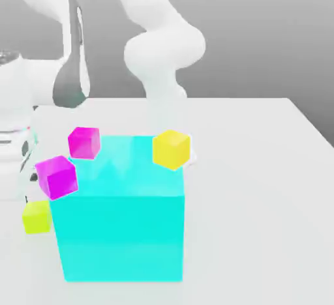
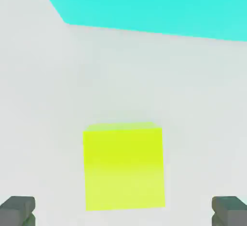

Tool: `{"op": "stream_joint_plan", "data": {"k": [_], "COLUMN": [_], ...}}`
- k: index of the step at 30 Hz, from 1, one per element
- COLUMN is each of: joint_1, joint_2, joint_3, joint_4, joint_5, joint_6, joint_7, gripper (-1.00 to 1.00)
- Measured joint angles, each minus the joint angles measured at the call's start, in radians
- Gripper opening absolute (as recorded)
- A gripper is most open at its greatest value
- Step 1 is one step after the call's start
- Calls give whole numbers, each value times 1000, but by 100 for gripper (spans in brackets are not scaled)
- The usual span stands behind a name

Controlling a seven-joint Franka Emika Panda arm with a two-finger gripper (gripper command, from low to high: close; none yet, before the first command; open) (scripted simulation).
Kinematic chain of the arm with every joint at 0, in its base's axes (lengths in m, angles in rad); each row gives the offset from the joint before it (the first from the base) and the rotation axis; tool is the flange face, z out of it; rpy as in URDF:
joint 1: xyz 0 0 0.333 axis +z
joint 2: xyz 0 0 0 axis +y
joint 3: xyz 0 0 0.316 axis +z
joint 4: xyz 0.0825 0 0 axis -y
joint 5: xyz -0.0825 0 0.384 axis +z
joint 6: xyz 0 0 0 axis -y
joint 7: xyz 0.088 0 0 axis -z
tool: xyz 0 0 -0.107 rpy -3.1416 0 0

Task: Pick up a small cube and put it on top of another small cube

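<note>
Gripper [image 2: 123,213] spread wide, holding nothing, its fingertips [image 2: 18,209] apart either side of the lime small cube [image 2: 124,167] resting on the white table [image 2: 58,99] beside the big cyan cube [image 2: 159,3].

Robot arm [image 1: 163,49] — smooth, glossy white casing made of rounded tubular segments with bulbous joint housings. One link carries a dark grey tapered panel [image 1: 73,69] on its underside. End effector [image 2: 123,211] — two blocky fingertips [image 2: 18,210], dark grey, matte, squared in outline.
</note>
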Motion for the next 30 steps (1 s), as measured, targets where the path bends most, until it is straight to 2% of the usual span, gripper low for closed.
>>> {"op": "stream_joint_plan", "data": {"k": [1,2,9,11,14,21,30], "joint_1": [41,72,76,13,-139,-306,-358], "joint_2": [-30,-53,-58,-20,31,22,-92], "joint_3": [-53,-93,-97,-17,163,477,826], "joint_4": [16,28,29,6,-28,35,145], "joint_5": [-54,-95,-102,-31,71,129,164], "joint_6": [5,10,6,-9,-52,-213,-452], "joint_7": [32,56,60,15,-46,-336,-742], "gripper": [0,-100,-100,-100,-100,-100,-100]}}
